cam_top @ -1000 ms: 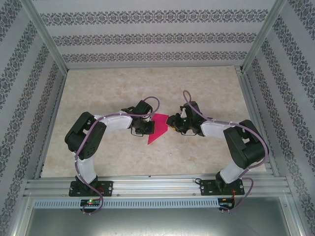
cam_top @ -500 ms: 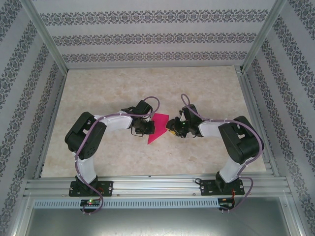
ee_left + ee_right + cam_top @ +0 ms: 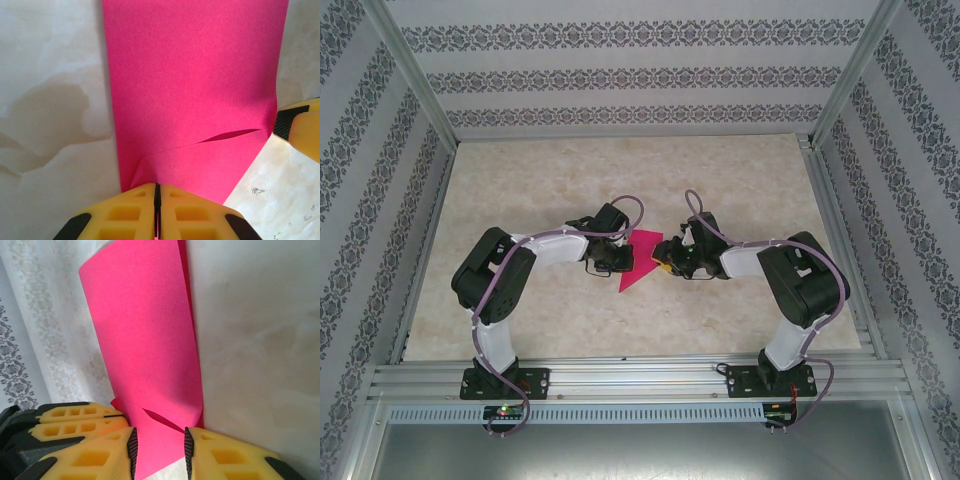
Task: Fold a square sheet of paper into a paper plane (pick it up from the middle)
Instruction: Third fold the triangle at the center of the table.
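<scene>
The square sheet of paper (image 3: 642, 258) is magenta-pink and folded over, a wedge narrowing toward the near left on the table between the two grippers; it is not a slim paper plane. My left gripper (image 3: 157, 189) is shut on its left edge, where a loose flap (image 3: 200, 165) lifts off the layer below. From the other side, my right gripper (image 3: 160, 450) stands open, its black pads (image 3: 132, 447) apart on either side of the sheet's (image 3: 145, 340) end. From above, the left gripper (image 3: 617, 260) and right gripper (image 3: 666, 262) almost face each other.
The pale marbled tabletop (image 3: 620, 180) runs to patterned walls at the back and sides, with a metal rail (image 3: 620, 378) along the near edge. A yellow finger of the right gripper (image 3: 300, 127) sits at the sheet's right edge in the left wrist view.
The right arm has lowered its gripper at the paper's right end. The left gripper and the paper have stayed in place.
</scene>
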Tool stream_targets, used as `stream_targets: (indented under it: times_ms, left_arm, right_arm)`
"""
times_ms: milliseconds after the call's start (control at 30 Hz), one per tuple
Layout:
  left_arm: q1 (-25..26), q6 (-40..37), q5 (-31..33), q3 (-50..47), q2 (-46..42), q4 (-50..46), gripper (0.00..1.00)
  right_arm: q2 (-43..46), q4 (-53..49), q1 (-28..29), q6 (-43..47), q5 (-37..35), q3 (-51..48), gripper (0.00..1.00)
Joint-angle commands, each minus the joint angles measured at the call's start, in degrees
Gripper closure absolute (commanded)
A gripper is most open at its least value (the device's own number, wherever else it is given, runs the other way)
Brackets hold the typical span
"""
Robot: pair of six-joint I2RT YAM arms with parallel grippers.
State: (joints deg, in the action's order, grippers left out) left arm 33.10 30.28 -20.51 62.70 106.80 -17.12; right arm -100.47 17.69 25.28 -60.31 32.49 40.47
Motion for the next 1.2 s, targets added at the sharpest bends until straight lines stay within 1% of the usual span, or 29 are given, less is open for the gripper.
stream_targets:
  times_ms: [0,133,233,300,467,700,867,1167]
  left_arm:
    - [-0.78,0.13,-0.51,-0.27,-1.39,1.48,0.88]
    - [-0.98,-0.22,-1.11,-0.23,-3.23,1.99,0.86]
    - [-1.08,-0.40,-1.25,0.23,-3.88,2.23,0.85]
    - [-1.41,-0.31,-1.28,0.67,-3.64,2.09,0.85]
    - [-1.98,-0.40,-0.70,1.11,-1.96,1.79,0.85]
    - [-2.69,0.15,-0.91,1.08,0.63,2.80,0.86]
    - [-2.69,-0.05,-0.41,1.12,1.82,1.85,0.86]
    - [-2.69,-0.23,-0.41,0.33,1.27,1.85,0.87]
  right_arm:
    - [0.68,1.52,0.33,-0.73,0.82,-0.58,0.66]
    - [3.72,-5.08,-0.07,2.16,-3.21,-0.92,0.66]
    - [4.75,-7.39,-0.14,3.27,-4.64,-0.95,0.66]
    - [4.71,-6.45,-0.14,2.62,-4.62,-1.35,0.64]
    - [2.98,-3.59,-0.05,0.86,-3.21,-1.52,0.63]
    - [1.17,-2.24,0.20,-0.28,-2.00,-0.94,0.62]
    - [0.70,-1.18,0.39,-0.48,-1.17,-0.39,0.62]
    - [-0.37,2.42,0.64,-2.84,-0.02,0.25,0.62]
